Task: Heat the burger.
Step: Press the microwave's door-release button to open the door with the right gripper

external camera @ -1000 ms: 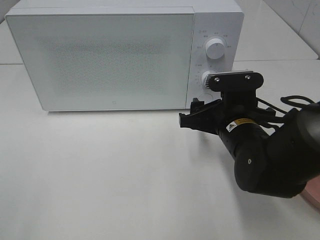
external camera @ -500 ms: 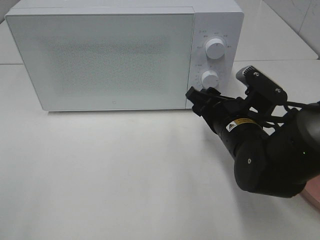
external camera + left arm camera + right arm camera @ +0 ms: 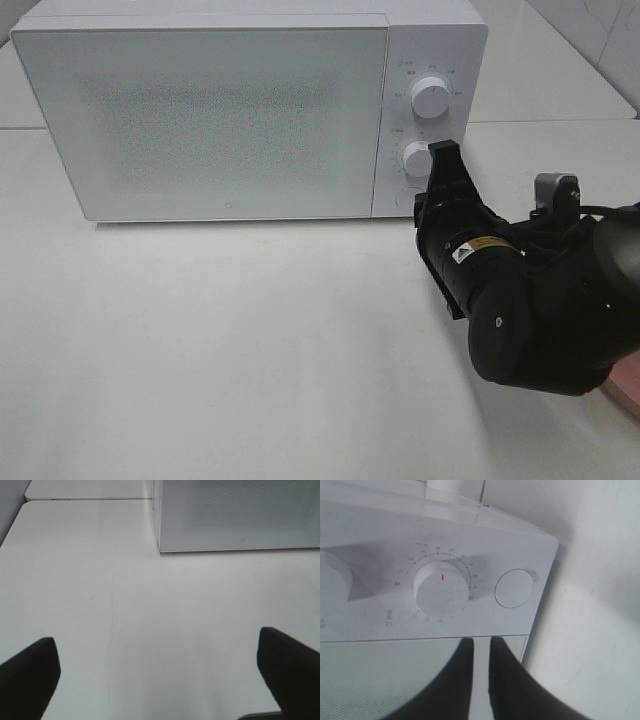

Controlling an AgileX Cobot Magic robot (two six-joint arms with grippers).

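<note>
The burger is not visible in any view. The white microwave (image 3: 220, 110) stands at the back of the table with its door closed. My right gripper (image 3: 441, 152) is shut and empty, turned on edge, its tips just in front of the control panel beside the lower knob (image 3: 416, 158). In the right wrist view the shut gripper (image 3: 480, 647) sits close to the panel's seam with the door, near the lower knob (image 3: 441, 590) and a round button (image 3: 515, 587). My left gripper (image 3: 160, 667) is open and empty, high over the bare table (image 3: 150, 610), out of the exterior view.
An upper knob (image 3: 430, 97) sits above the lower one. The edge of a pink plate (image 3: 628, 388) shows at the right, behind my right arm. The microwave's lower left corner (image 3: 161, 550) shows in the left wrist view. A second table lies behind.
My right gripper has rolled about a quarter turn onto its edge, staying in place by the lower knob. The microwave door stays closed.
</note>
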